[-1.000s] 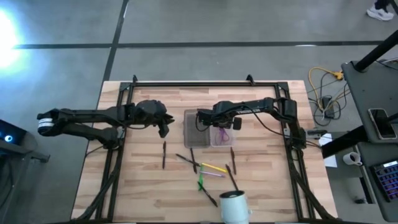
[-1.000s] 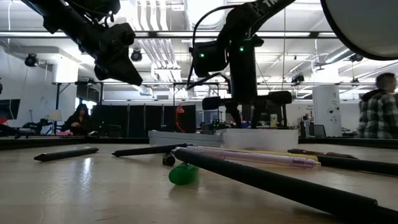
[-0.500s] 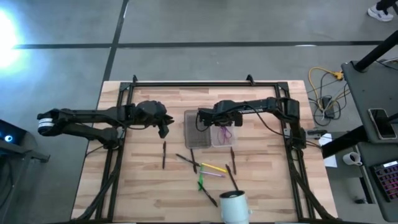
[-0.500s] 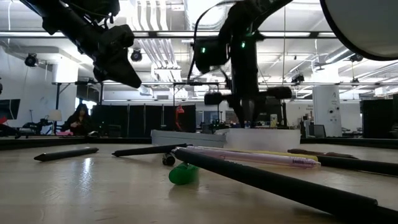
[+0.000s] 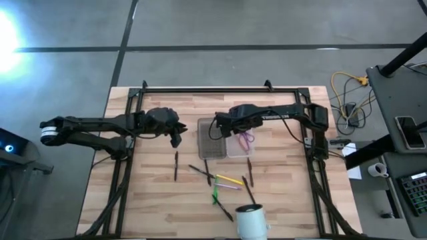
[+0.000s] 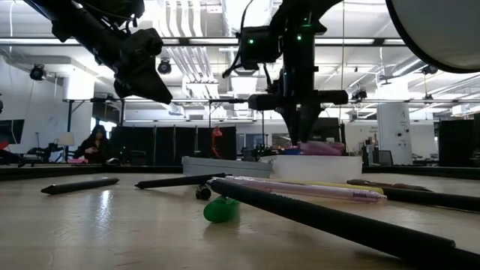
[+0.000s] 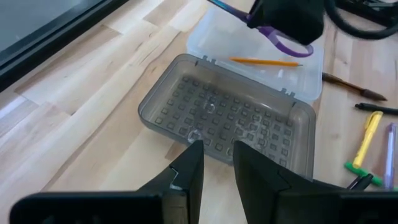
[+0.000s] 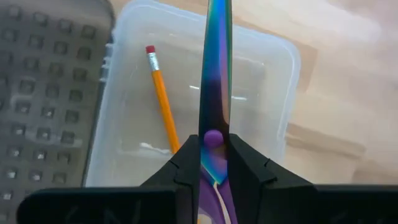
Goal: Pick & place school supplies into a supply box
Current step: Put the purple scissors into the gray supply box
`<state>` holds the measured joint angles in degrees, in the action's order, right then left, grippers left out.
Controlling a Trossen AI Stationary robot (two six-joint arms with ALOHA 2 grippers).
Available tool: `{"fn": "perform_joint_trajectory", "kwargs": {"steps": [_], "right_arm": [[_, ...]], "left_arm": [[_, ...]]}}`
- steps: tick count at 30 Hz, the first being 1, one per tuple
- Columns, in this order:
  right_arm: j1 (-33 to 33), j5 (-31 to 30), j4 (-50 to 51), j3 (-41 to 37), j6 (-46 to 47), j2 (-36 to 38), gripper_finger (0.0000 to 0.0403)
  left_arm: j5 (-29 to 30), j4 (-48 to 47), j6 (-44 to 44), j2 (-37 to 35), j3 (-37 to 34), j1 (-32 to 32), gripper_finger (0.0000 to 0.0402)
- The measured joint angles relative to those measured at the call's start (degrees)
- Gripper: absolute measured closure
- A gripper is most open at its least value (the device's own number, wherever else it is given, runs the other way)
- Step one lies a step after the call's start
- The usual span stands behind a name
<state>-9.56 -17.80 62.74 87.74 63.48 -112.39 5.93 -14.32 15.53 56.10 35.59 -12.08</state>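
Note:
The supply box lies open mid-table: grey mesh half (image 5: 209, 139) and clear half (image 5: 235, 148), with an orange pencil (image 8: 161, 99) inside the clear half. My right gripper (image 5: 235, 128) (image 8: 214, 155) hangs over the clear half, shut on the purple-handled scissors (image 5: 247, 139). My left gripper (image 5: 177, 138) (image 7: 217, 165) hovers left of the grey half, slightly open and empty. Dark pencils (image 5: 176, 165), a yellow marker (image 5: 229, 180), a pink marker (image 5: 228, 187) and a green marker (image 5: 215, 197) lie flat on the table nearer me. My right gripper pinches the scissors at the pivot (image 8: 212, 138) between its two fingers (image 8: 186, 163), coming from above. The iridescent blades (image 8: 215, 62) run out beyond the fingertips and the purple handles (image 7: 283, 42) trail back. The scissors are held over the clear half; whether the handles touch its rim I cannot tell.
A white cup (image 5: 250, 222) stands at the near edge. A brown pencil (image 5: 249, 165) and a long dark pen (image 5: 248, 190) lie near the markers. A black frame rail (image 5: 220, 89) runs around the table. Bare wood shows left of the box and by the far edge.
My right gripper has risen a little above the box and turned at the wrist. The scissors have swung with it, their purple handles now nearer the right side of the clear half. My left arm has kept still.

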Motion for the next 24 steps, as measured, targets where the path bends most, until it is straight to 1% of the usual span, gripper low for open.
{"fn": "perform_joint_trajectory", "kwargs": {"steps": [4,9,14,18,24], "right_arm": [[-0.1,0.5,-1.0,-0.2,-6.5,0.1,0.0357],[-0.8,3.6,-2.3,-1.0,-10.9,0.1,0.0357],[-1.0,6.5,-6.0,-3.5,-11.5,0.1,0.0357],[-0.9,10.1,-11.4,-5.9,-11.6,0.0,0.0358],[-1.0,11.2,-12.1,-8.0,-10.8,0.0,0.0358]], "left_arm": [[0.0,0.3,0.0,0.0,0.0,0.0,0.0330],[0.0,0.3,0.2,0.0,0.0,0.0,0.0330],[0.0,0.3,0.2,0.0,0.0,0.0,0.0330],[0.0,0.3,0.2,0.0,0.0,0.0,0.0330],[0.0,0.2,0.2,0.0,0.0,0.0,0.0330]]}}
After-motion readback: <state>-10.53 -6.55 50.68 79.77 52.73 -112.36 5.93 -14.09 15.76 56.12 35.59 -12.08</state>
